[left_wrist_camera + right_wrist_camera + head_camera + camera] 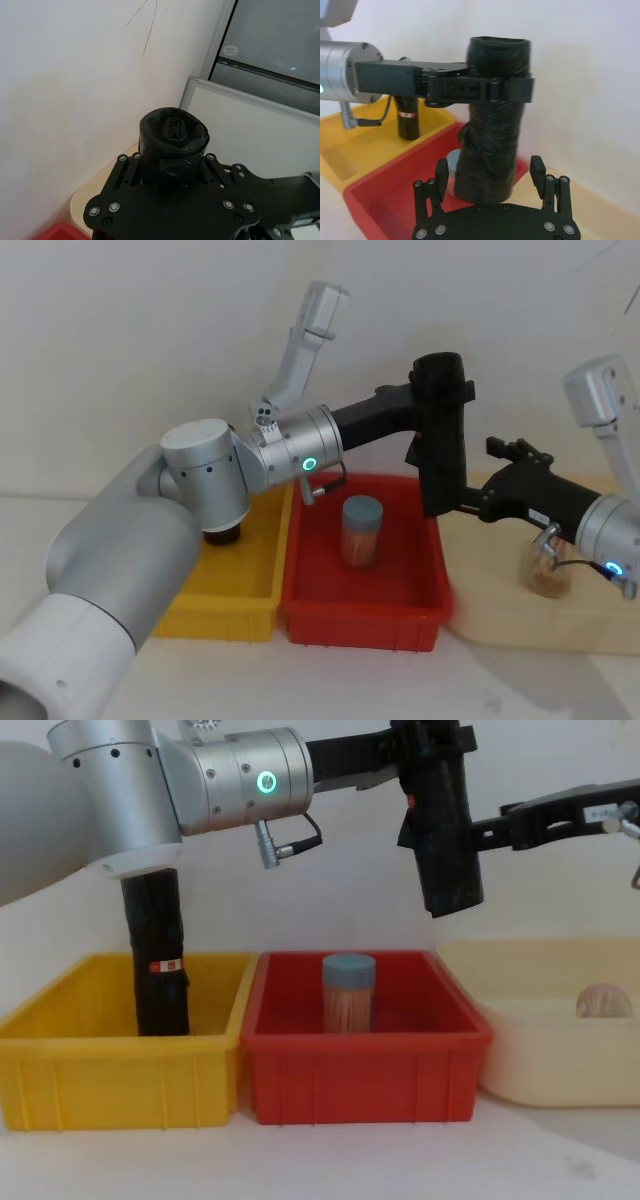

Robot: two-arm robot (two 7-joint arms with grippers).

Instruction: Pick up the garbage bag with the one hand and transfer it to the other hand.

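Three smooth plastic bins up front: yellow bin (110,1085), red bin (365,1065), cream bin (550,1060). In the red, a clear toothpick jar (348,992), blue-grey lid; in the yellow, a second black roll (158,960), upright. High over the red bin, the garbage bag (440,430), glossy, crinkled, cylindrical, clamped tight near its top by the left gripper (495,90). Just right of its lower part, the right gripper (489,172), spread wide.

Bright, even, diffuse light w/ soft faint shadows.
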